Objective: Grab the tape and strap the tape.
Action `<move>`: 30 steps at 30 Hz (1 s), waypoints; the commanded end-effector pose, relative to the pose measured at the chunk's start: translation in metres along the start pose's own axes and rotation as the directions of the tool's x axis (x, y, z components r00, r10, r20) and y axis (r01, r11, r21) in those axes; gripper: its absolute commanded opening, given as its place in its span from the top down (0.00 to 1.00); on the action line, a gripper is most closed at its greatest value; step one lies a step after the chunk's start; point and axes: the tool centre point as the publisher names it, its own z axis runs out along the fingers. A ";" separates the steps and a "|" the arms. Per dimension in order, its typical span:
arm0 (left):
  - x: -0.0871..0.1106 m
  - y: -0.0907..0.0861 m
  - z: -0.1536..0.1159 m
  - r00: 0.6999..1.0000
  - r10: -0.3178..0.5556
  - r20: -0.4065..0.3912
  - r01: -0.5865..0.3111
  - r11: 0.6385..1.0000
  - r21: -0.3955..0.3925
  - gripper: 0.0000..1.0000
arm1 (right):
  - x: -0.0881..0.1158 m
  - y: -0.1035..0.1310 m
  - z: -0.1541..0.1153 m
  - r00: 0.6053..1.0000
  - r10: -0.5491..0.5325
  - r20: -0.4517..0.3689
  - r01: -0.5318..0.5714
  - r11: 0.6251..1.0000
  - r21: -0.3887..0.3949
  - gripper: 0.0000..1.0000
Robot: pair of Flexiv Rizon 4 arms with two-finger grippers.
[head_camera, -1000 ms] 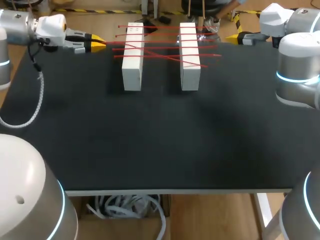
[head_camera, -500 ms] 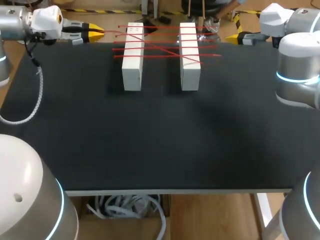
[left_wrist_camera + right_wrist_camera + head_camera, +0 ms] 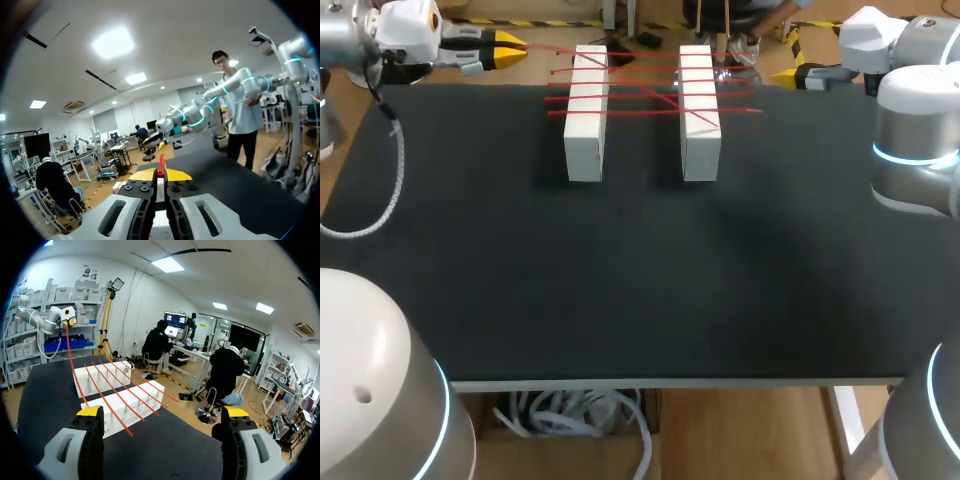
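right arm: silver-grey, glowing blue ring | left gripper: white body, yellow tips | cable: white braided

Your cameras
Head view looks down on the table from behind; right wrist view, low at its edge, shares the white blocks.

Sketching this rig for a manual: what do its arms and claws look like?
The left arm and right arm are silver-grey tubes with glowing blue rings. A white braided cable runs along the left. The left claw and right claw have grey fingers, yellow-tipped.
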 end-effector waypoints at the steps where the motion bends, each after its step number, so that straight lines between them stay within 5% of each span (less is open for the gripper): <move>1: 0.006 -0.010 -0.001 1.000 0.007 0.025 -0.007 1.000 -0.008 1.00 | 0.000 0.000 0.000 1.000 0.000 -0.002 0.000 1.000 0.003 0.00; 30: -0.004 -0.045 -0.004 0.995 0.069 0.068 -0.075 0.994 0.078 1.00 | 0.000 0.000 0.000 1.000 0.000 -0.002 0.000 1.000 0.003 0.00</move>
